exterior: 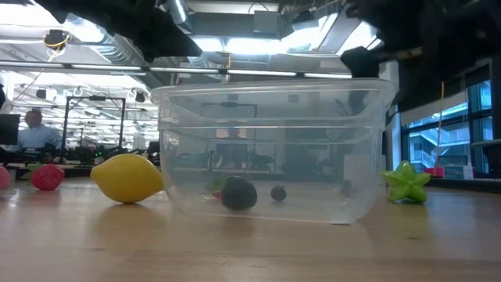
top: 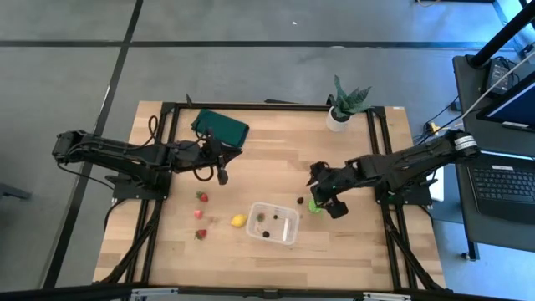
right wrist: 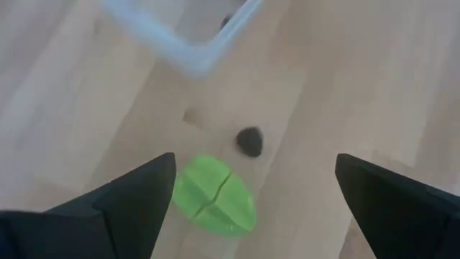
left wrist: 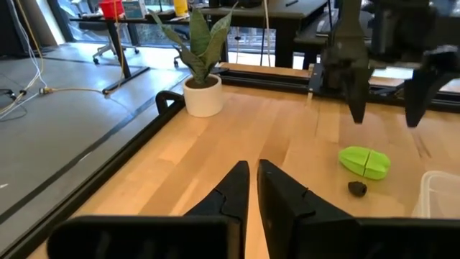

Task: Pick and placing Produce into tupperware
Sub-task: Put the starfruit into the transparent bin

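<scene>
Right wrist view: the light green piece (right wrist: 214,196), lying on the table just beside the tupperware (right wrist: 188,44), is below the spread right gripper (right wrist: 255,191) and is judged light, hard and slippery, best pinched across its middle.

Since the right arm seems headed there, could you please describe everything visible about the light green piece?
The light green piece is a small, glossy, plastic-looking fruit, oval from above with a crease across it and star-shaped in the low view. It lies on the wooden table, apart from the clear tub, with a dark berry close by. The open right hand hangs over it; nothing grips it.
</scene>
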You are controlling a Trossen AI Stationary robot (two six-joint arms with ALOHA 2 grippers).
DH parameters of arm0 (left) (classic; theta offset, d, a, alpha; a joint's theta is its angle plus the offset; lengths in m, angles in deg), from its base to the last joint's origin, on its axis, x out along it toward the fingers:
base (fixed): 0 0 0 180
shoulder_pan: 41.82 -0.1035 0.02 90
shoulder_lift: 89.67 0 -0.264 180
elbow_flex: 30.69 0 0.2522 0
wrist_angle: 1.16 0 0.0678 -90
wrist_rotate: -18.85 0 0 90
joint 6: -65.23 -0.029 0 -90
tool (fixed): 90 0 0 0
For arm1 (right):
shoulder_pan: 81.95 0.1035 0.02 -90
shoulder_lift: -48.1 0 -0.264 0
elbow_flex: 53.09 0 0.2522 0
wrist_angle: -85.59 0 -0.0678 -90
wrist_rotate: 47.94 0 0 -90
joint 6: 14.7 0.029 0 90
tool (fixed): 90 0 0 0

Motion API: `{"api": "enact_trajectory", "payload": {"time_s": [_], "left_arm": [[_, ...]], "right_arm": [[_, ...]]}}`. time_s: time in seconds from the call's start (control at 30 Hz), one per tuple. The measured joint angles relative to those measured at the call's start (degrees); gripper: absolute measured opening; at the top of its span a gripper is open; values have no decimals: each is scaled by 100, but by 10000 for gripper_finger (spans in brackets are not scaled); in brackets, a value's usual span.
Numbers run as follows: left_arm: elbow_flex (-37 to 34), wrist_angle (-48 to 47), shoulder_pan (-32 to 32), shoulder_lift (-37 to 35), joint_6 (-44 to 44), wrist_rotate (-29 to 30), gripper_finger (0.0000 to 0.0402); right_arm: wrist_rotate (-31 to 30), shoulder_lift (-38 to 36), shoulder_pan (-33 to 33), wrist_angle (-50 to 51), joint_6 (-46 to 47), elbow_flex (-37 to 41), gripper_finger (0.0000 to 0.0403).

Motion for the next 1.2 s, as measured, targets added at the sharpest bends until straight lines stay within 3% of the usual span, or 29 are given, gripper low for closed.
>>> {"api": "enact_trajectory", "payload": {"time_s": [0.37,0.97,1.2], "left_arm": [[0,-13,0,0,0,1,2],[0,-15,4,0,20,1,32],[0,-15,4,0,22,1,43]], "right_arm": [[-4,565,282,390,-1241,0,380],[-260,1519,269,325,-1438,0,379],[-262,1587,269,291,-1436,0,358]]}}
